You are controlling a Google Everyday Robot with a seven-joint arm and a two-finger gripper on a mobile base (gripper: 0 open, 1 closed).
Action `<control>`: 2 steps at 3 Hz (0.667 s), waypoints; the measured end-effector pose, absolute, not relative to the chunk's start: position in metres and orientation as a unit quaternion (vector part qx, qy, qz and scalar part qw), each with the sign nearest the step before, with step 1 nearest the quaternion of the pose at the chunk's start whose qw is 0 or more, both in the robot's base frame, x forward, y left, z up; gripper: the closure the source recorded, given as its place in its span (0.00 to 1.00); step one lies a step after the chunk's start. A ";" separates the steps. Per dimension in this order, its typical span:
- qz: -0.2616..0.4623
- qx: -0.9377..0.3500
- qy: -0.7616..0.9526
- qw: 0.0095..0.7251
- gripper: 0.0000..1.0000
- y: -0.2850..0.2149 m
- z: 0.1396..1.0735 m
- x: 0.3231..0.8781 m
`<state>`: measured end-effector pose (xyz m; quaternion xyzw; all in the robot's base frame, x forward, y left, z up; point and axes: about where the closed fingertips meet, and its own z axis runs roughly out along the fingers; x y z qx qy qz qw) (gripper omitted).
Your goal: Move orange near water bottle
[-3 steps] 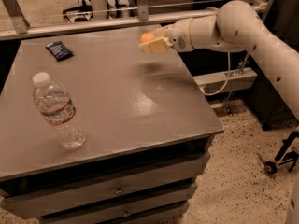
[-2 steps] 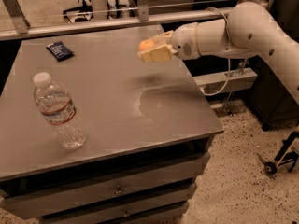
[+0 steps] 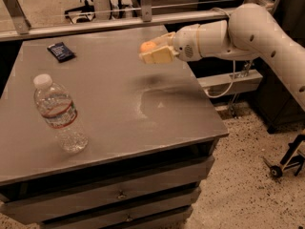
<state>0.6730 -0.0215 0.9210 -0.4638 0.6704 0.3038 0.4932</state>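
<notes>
I hold the small round orange fruit point(image 3: 147, 46) clamped in my cream two-finger gripper point(image 3: 151, 52) above the grey table point(image 3: 119, 104) at upper centre, well apart from the clear ribbed plastic water bottle point(image 3: 58, 114) at lower left; carrying across and setting down are left.

The gripper point(image 3: 153, 52), clamped on the orange point(image 3: 147, 46), now hangs slightly farther left than a second ago, above the right rear part of the table point(image 3: 105, 104). The white arm point(image 3: 248, 27) slopes down about as steeply as before toward the wrist. The gap between the orange and the water bottle point(image 3: 58, 113) is only slightly narrower, and the two are still well apart.
</notes>
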 end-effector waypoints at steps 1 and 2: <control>0.327 -0.480 0.655 0.483 1.00 0.003 0.905 0.632; 0.385 -0.504 0.626 0.454 1.00 0.056 0.872 0.569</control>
